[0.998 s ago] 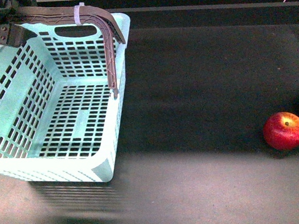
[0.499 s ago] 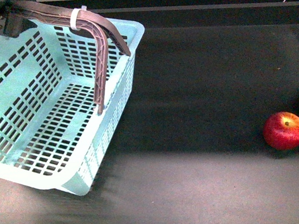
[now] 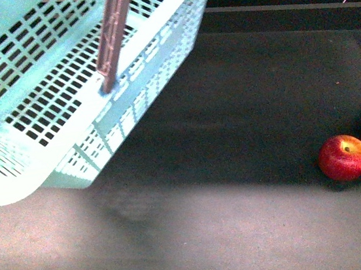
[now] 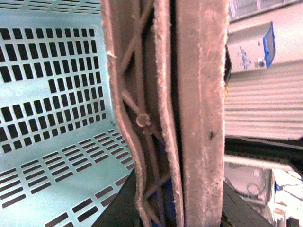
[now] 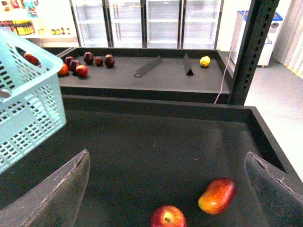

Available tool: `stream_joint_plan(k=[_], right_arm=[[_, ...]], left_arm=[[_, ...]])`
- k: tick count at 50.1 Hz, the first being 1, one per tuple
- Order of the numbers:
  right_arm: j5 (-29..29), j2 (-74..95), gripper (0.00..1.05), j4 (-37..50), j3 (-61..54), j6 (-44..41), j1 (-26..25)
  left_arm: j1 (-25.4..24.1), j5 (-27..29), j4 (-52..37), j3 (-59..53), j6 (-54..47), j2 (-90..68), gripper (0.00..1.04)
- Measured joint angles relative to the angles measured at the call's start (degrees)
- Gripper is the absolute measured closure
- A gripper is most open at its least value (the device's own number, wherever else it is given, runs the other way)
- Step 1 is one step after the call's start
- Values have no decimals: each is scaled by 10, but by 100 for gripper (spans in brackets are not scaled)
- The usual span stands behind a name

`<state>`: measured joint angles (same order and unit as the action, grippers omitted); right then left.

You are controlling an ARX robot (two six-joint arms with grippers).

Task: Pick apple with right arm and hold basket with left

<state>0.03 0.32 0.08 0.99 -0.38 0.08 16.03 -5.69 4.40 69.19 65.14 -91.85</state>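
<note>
Basket [image 3: 156,69] now hangs higher and more steeply tilted than half a second earlier, its brown handle [image 4: 189,113] clamped between the dark jaws of the left gripper [image 4: 177,210]. Apple [image 3: 345,157] lies unmoved on the table [image 3: 237,167], well right of the basket. Right gripper [image 5: 166,156] is spread wide and empty.

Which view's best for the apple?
Front view: the apple shows whole and unobstructed. Right wrist view catches it too, but clipped at the frame edge. Left wrist view shows the basket and its handle, but no apple.
</note>
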Motion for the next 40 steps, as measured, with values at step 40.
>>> stream_joint_plan(k=[40], right_arm=[[0,0,9,0,0,0,0]], left_arm=[[198,-4,28,-27,-21,41,86]])
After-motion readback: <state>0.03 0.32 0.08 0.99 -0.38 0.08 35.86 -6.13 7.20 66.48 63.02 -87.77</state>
